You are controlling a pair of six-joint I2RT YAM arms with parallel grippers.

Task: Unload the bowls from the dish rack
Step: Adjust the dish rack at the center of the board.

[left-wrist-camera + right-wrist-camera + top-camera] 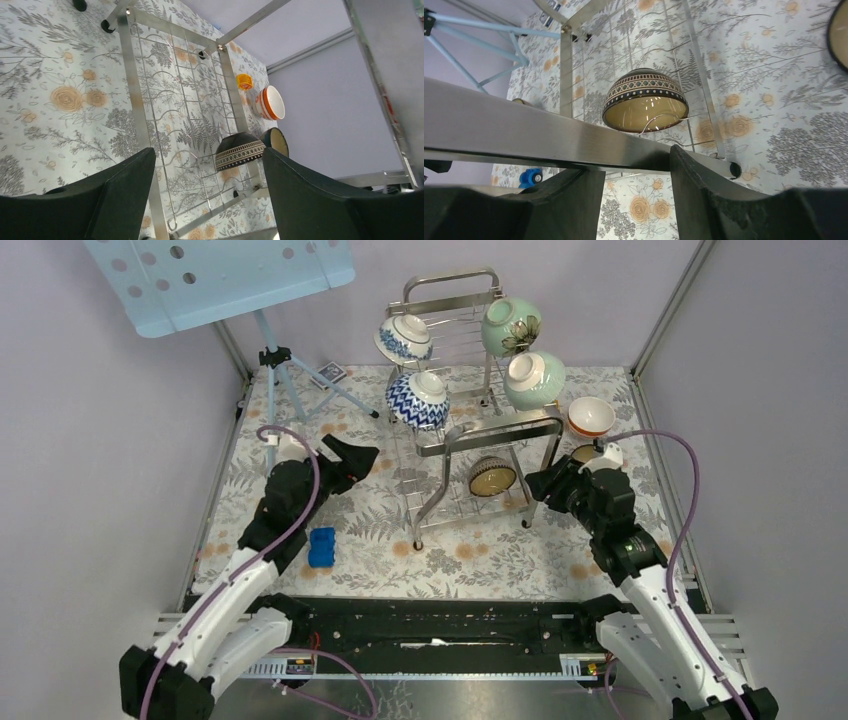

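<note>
The steel dish rack (470,435) stands mid-table. Its upper tier holds two blue-and-white bowls (404,338) (417,400) and two pale green bowls (511,326) (533,379). A brown bowl with a patterned rim (492,476) leans on the lower tier; it also shows in the left wrist view (240,150) and the right wrist view (645,100). An orange-white bowl (591,417) and a dark bowl (276,141) sit on the table right of the rack. My left gripper (362,460) is open and empty at the rack's left side. My right gripper (535,485) is part shut at the rack's front right post.
A pale blue perforated stand (220,275) on a tripod stands at the back left. A small blue object (322,547) lies on the floral cloth near the left arm. Metal frame posts run along both sides of the table.
</note>
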